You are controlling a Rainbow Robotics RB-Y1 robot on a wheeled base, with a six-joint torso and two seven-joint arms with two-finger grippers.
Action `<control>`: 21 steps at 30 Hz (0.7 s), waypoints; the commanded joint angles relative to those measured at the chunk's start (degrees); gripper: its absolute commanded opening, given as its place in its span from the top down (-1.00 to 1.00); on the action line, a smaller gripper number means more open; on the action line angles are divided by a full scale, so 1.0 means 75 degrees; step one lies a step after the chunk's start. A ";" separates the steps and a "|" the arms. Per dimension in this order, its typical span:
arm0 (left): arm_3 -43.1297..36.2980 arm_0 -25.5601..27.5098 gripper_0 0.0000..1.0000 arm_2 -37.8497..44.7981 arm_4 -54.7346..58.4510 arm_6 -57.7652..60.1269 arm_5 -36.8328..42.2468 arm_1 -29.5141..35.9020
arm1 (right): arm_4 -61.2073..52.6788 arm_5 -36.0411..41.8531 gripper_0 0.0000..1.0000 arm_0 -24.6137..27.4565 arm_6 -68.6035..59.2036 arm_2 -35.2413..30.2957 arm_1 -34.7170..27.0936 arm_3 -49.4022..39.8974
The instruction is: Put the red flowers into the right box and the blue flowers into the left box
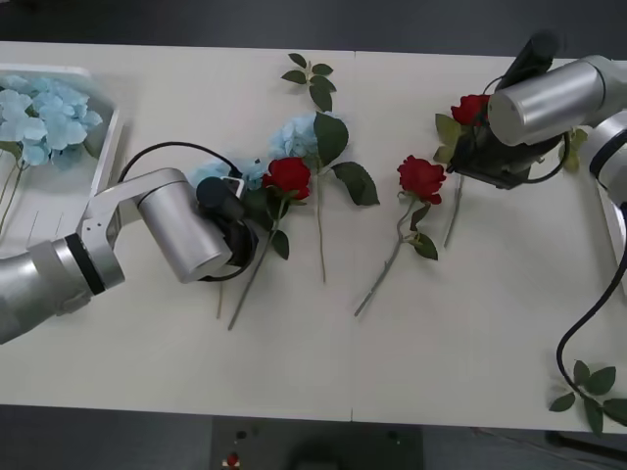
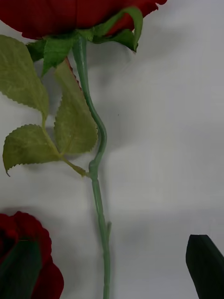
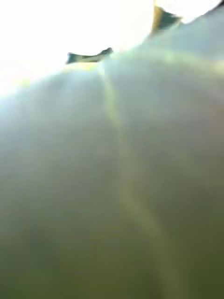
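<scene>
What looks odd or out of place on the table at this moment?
Little stands out. One red rose lies tangled with a blue flower beside the left pincer, so they may lift together. A loose leaf sprig lies at the table's far edge. Nothing looks damaged.

The near half of the table [image 1: 411,362] lies mostly bare. Mid-table, a rose [image 1: 287,176] [image 1: 421,178] and 2 blue flowers [image 1: 299,135] crowd together, stems and leaves overlapping. The left arm [image 1: 167,230] blocks the left approach. A leaf sprig [image 1: 593,392] sits at the near right corner.
</scene>
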 commanded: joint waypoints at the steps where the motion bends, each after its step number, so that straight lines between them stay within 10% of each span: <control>1: 0.0086 -0.0209 1.00 0.0055 -0.0078 0.0143 -0.0027 0.0000 | 0.0311 -0.0392 -0.81 -0.0161 0.0380 -0.0111 0.0252 0.0406; 21: -0.0523 -0.0315 1.00 0.0523 0.1141 -0.1169 0.0664 0.0985 | 0.0757 -0.1587 -0.61 0.0401 0.0427 -0.0100 0.0627 0.0734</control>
